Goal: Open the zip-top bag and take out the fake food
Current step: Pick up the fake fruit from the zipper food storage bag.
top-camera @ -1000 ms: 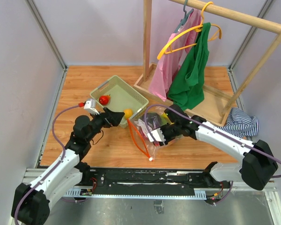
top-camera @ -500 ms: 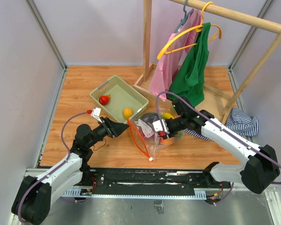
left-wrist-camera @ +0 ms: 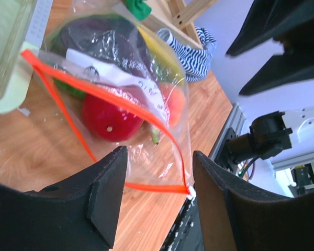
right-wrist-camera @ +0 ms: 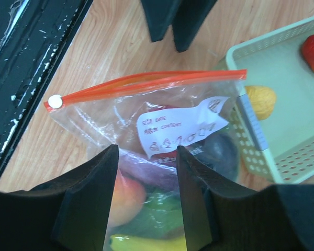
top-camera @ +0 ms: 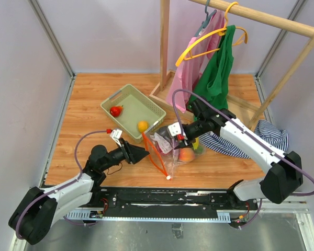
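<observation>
The zip-top bag [top-camera: 166, 145] lies on the wooden table, its orange zip strip [top-camera: 155, 155] facing left and its white slider [top-camera: 169, 177] toward the near edge. Fake food fills it: a red piece [left-wrist-camera: 112, 120], a dark eggplant [left-wrist-camera: 102, 42], a peach [right-wrist-camera: 126, 193], a green piece [right-wrist-camera: 162, 219] and a banana [right-wrist-camera: 141, 244]. My left gripper [top-camera: 144, 152] sits low at the zip edge, jaws apart, with the strip's near end [left-wrist-camera: 157, 186] showing between its fingertips. Above the bag's right side hovers my right gripper [top-camera: 181, 137], open and holding nothing.
The pale green basket [top-camera: 156, 109] stands behind the bag, holding a red fruit [top-camera: 116, 111] and an orange [top-camera: 142, 125]. A wooden clothes rack [top-camera: 165, 47] with pink and green garments [top-camera: 214, 83] stands at the back right. Striped cloth [top-camera: 269, 137] lies to the right.
My left arm swung from the basket down toward the near edge, to the bag's zip edge, and its jaws narrowed. My right gripper lifted off the bag and opened wider.
</observation>
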Robot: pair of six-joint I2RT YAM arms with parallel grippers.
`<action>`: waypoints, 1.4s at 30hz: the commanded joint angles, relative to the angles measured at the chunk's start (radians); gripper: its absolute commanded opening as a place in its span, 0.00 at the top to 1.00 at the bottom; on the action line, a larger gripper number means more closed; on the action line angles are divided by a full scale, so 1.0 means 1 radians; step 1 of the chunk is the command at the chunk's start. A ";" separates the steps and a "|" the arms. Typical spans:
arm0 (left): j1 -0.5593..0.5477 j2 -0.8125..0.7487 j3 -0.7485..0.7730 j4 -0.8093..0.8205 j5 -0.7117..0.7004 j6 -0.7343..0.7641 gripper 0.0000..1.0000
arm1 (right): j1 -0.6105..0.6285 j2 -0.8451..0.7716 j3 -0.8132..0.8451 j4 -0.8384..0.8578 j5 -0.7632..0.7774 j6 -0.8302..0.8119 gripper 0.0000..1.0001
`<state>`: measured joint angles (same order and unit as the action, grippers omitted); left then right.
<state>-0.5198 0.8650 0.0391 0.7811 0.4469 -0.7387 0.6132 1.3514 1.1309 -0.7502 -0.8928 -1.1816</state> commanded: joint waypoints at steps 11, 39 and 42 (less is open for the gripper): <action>-0.018 0.049 -0.112 0.257 0.032 0.153 0.39 | 0.056 0.144 0.083 -0.029 0.042 -0.132 0.40; -0.221 0.374 -0.123 0.513 -0.084 0.603 0.35 | 0.132 0.288 0.000 0.213 0.290 0.019 0.39; -0.221 0.369 -0.108 0.471 -0.075 0.630 0.35 | 0.131 0.295 -0.008 0.212 0.300 0.010 0.39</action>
<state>-0.7307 1.2339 0.0074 1.2518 0.3740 -0.2020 0.7330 1.6329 1.1393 -0.5446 -0.6212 -1.1702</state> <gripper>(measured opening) 0.647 0.613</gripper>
